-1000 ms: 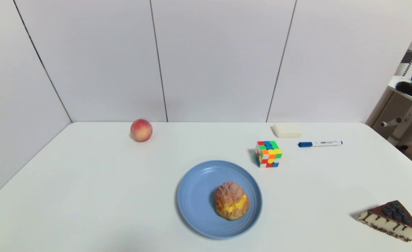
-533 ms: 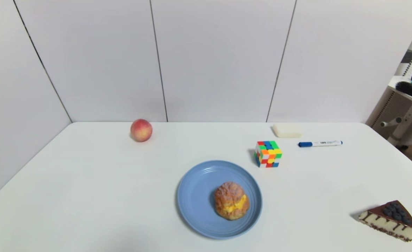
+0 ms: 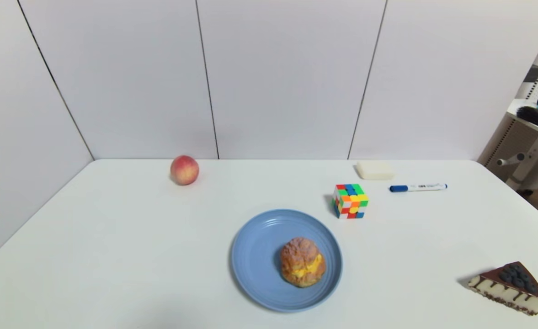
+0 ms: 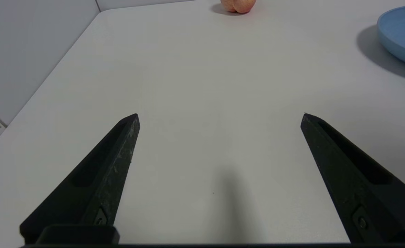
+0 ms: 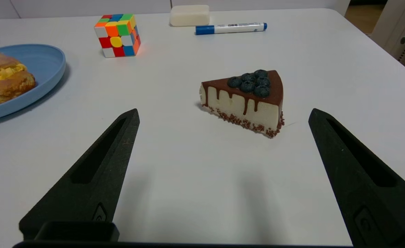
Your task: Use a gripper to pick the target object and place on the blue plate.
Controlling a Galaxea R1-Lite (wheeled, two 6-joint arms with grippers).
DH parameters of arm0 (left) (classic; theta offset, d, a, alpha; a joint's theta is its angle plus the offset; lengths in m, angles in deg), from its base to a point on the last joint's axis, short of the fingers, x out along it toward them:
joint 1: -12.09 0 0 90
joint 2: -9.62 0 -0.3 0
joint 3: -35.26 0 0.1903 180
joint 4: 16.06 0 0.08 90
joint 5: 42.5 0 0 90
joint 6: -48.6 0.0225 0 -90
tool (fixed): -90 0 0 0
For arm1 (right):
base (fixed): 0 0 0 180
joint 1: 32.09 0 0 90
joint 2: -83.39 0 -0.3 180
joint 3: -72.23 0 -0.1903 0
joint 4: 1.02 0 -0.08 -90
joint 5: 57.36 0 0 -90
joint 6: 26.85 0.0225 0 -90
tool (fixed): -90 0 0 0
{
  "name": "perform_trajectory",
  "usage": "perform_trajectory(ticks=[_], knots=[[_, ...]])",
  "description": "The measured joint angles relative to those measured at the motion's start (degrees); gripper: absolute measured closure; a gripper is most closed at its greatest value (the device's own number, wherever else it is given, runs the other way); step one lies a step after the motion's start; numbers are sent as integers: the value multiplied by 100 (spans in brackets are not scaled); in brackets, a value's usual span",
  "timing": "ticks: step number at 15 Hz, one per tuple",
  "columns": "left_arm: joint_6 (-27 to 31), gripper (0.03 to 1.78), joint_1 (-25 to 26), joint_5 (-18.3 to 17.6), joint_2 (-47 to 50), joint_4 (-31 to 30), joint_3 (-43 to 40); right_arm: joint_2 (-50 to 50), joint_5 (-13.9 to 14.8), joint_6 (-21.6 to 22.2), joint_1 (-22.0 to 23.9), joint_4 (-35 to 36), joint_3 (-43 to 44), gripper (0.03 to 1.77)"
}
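A golden-brown cream puff (image 3: 302,262), apparently custard-filled, sits on the blue plate (image 3: 259,260); both grippers, left (image 4: 220,117) and right (image 5: 225,111), hover with fingers spread.

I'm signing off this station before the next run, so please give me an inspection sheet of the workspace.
Surface: white table, dark speck near the left gripper
Job's things: cream puff on the blue plate, right of its centre
Clutter: peach, puzzle cube, white block, blue-capped marker, cake slice
Grippers: left open and empty; right gripper open and empty, facing the cake slice
Cables: nothing seen
Surroundings: pale panels behind; side shelf with black brush, at right
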Motion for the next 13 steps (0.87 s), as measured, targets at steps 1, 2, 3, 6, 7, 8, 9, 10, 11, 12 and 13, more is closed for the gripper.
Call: perform_trajectory(ticks=[1, 2, 3, 6, 7, 8, 9, 10, 11, 12, 13], knots=[[-1, 12, 2, 2, 0, 0, 0, 0, 0, -1, 0, 2, 0, 10], [-1, 12, 2, 2, 0, 0, 0, 0, 0, -1, 0, 0, 0, 10], [-1, 12, 5, 2, 0, 0, 0, 0, 0, 0, 2, 2, 0, 10], [2, 12, 0, 2, 0, -2, 0, 0, 0, -17, 2, 5, 0, 10], [-1, 12, 0, 5, 0, 0, 0, 0, 30, -15, 2, 5, 0, 10], [0, 12, 0, 2, 0, -2, 0, 0, 76, -6, 2, 7, 0, 10], [-1, 12, 0, 5, 0, -2, 0, 0, 95, -1, 2, 11, 0, 10], [0, 12, 0, 2, 0, -2, 0, 0, 111, 10, 2, -5, 0, 10], [0, 12, 2, 5, 0, -2, 0, 0, 128, 33, 2, -2, 0, 10], [0, 12, 5, 5, 0, -2, 0, 0, 130, 44, 2, -2, 0, 10], [0, 12, 5, 5, 0, -2, 0, 0, 119, 60, 2, 18, 0, 10]])
